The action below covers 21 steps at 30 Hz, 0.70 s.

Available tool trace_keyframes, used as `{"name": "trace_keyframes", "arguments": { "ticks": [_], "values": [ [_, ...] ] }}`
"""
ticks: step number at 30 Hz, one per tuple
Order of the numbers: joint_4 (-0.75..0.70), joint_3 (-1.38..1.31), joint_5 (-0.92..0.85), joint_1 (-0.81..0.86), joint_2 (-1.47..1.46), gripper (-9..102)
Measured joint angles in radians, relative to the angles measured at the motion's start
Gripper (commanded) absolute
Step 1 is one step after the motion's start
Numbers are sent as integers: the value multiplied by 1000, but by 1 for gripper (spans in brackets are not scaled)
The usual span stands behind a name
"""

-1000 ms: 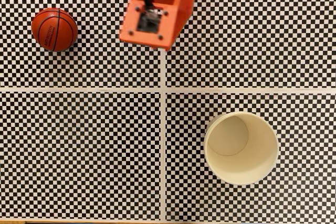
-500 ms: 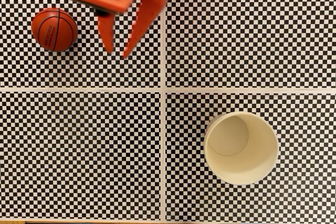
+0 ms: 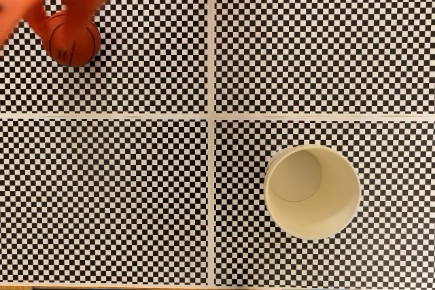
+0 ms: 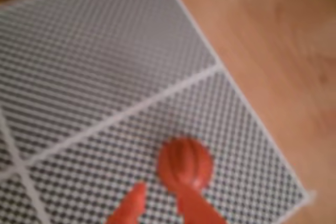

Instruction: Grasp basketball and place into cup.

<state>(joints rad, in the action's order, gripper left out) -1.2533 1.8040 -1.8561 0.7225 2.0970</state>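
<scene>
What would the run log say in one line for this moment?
phase: reaching | jaws: open by basketball | basketball: on mat, ungrasped | paper cup: upright, empty

Checkered mat (image 3: 136, 188) (white-lined) on wooden table (image 4: 273, 51).

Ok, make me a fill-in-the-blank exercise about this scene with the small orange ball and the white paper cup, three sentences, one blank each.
1. The small orange-red basketball rests on the black-and-white ____ mat.
2. The round cream-white paper cup stands upright and its inside is ____.
3. In the fixed view the orange gripper is blurred at the top ____ corner, over the ball.

Missing words: checkered; empty; left
</scene>
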Motion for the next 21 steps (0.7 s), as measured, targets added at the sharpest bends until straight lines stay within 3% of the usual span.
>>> {"name": "trace_keyframes", "arguments": {
  "ticks": [7, 15, 21],
  "values": [
    [-51, -115, -95, 132, -204, 0],
    [-63, -123, -121, 166, -290, 1],
    [-64, -106, -126, 143, -293, 17]
  ]
}}
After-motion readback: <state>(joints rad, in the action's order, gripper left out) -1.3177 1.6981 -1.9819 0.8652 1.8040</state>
